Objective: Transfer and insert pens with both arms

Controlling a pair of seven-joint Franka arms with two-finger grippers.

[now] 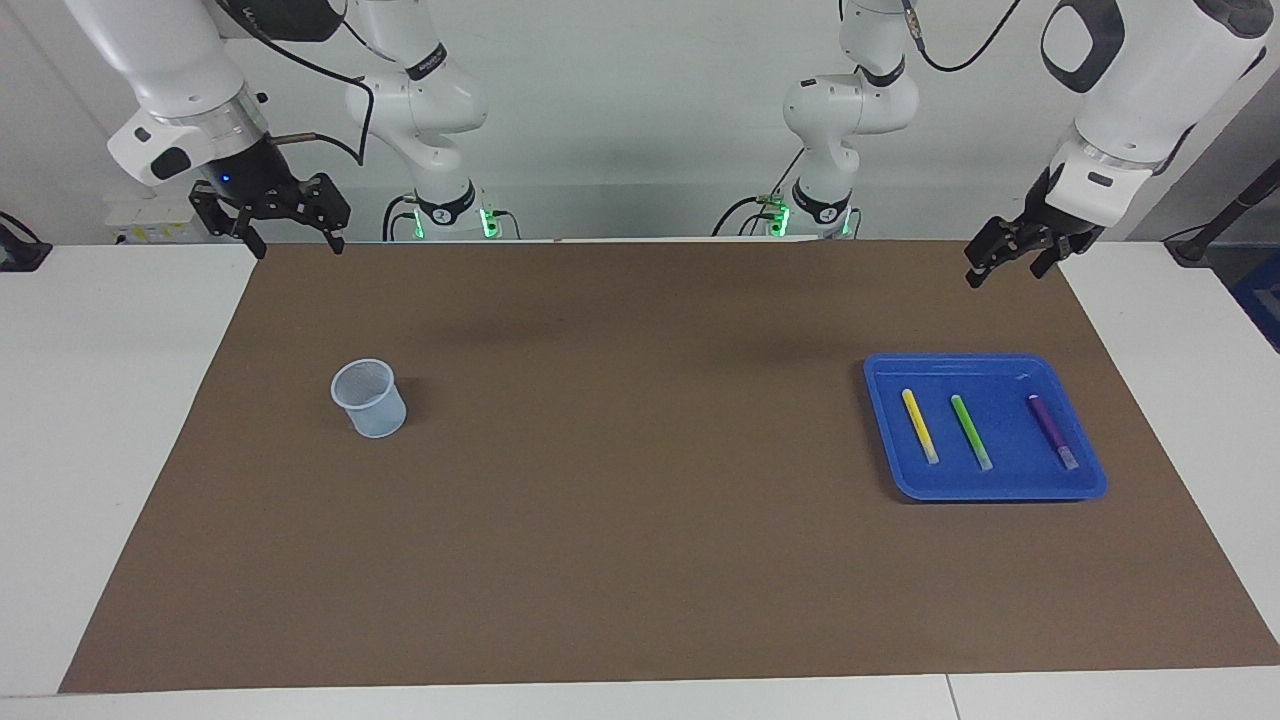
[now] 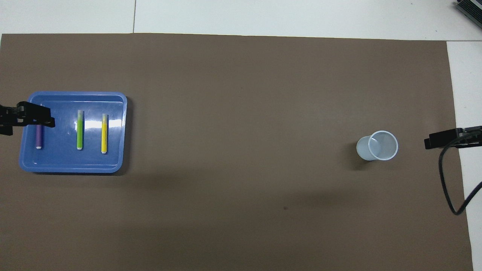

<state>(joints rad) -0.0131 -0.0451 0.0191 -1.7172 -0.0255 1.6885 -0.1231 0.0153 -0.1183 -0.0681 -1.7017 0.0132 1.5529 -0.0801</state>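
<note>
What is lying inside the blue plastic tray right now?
Three pens lie in the blue plastic tray, side by side, apart: yellow pen, green pen, purple pen. From overhead the left gripper covers the purple pen's end.

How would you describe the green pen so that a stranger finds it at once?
Look at the blue tray toward the left arm's end of the table. Three pens lie in it side by side. The green pen is the middle one, between the yellow pen and the purple pen.
</note>
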